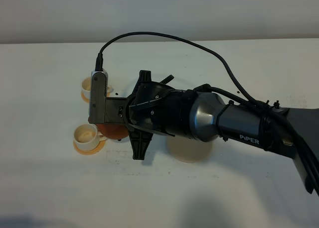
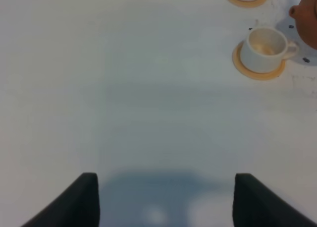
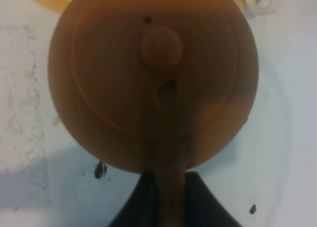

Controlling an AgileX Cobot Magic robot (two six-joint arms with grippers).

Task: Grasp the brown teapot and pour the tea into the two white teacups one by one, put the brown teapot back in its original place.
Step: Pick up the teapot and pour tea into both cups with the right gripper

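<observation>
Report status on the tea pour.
Right pincer shut on reddish-brown clay teapot handle. Left pincer open. Teapot beside front white cup. Nothing blocking.

Plain reddish-brown all over the teapot [image 3: 153,78], lid knob included. Cream-white for the near cup [image 1: 85,135] and the far cup [image 1: 85,86], each on an orange-tan coaster [image 1: 90,152]. Pale beige for the disc [image 1: 192,151] at right. White on the table [image 1: 50,188], flecked with small dark specks by the teapot. Black and grey on the arm [image 1: 209,118], white lettering; black cable [image 1: 149,35].
</observation>
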